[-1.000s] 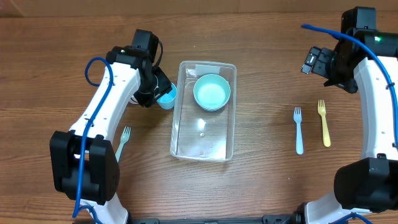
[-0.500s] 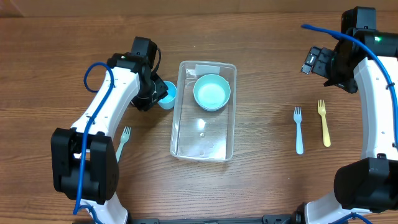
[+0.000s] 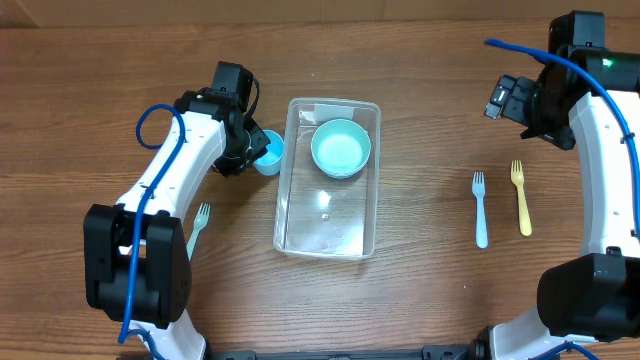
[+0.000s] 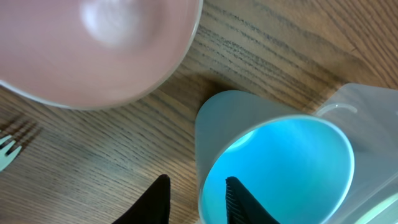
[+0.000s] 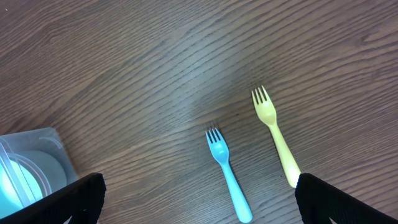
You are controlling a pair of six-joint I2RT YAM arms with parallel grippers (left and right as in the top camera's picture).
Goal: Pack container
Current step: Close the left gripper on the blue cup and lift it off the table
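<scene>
Clear rectangular plastic container (image 3: 327,215): at its left edge, left gripper's (image 4: 196,190) parted jaws straddle a blue plastic cup's (image 4: 280,168) rim; right gripper (image 5: 199,190) spread wide.

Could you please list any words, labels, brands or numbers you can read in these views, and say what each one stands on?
No text can be read in any view.
The container has a pale patch at its far end that may be a label, but it is too blurred to tell.
The teal bowl, blue cup, blue fork and yellow fork show no markings.
</scene>
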